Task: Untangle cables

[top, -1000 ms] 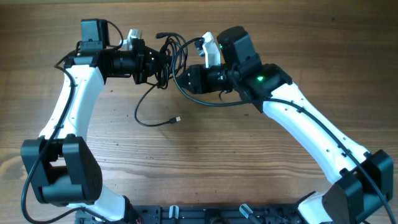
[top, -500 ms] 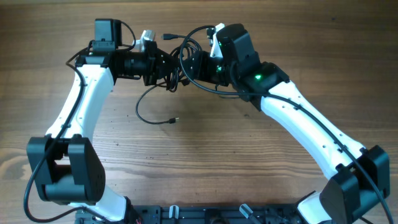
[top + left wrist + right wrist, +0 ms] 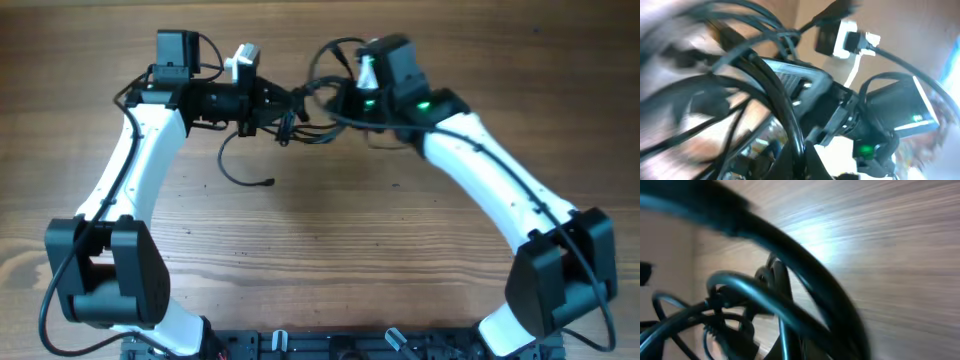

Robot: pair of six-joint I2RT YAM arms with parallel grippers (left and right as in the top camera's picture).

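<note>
Our left gripper is buried in the cables, and the overhead view does not let us tell how far its jaws stand apart or whether they pinch a cord. Our right gripper meets the same tangle from the other side, and we cannot tell its opening either.

Between the two grippers the cables bunch in a dark knot near the far edge of the table. One loop arcs up over the right gripper. A single cord hangs in a curve below the left gripper and ends in a small plug lying on the wood.

Our left wrist view is blurred. Black cords cross close to the lens, and behind them we see the right arm with its green light. Our right wrist view is blurred too, with thick dark cords against the wood grain.
</note>
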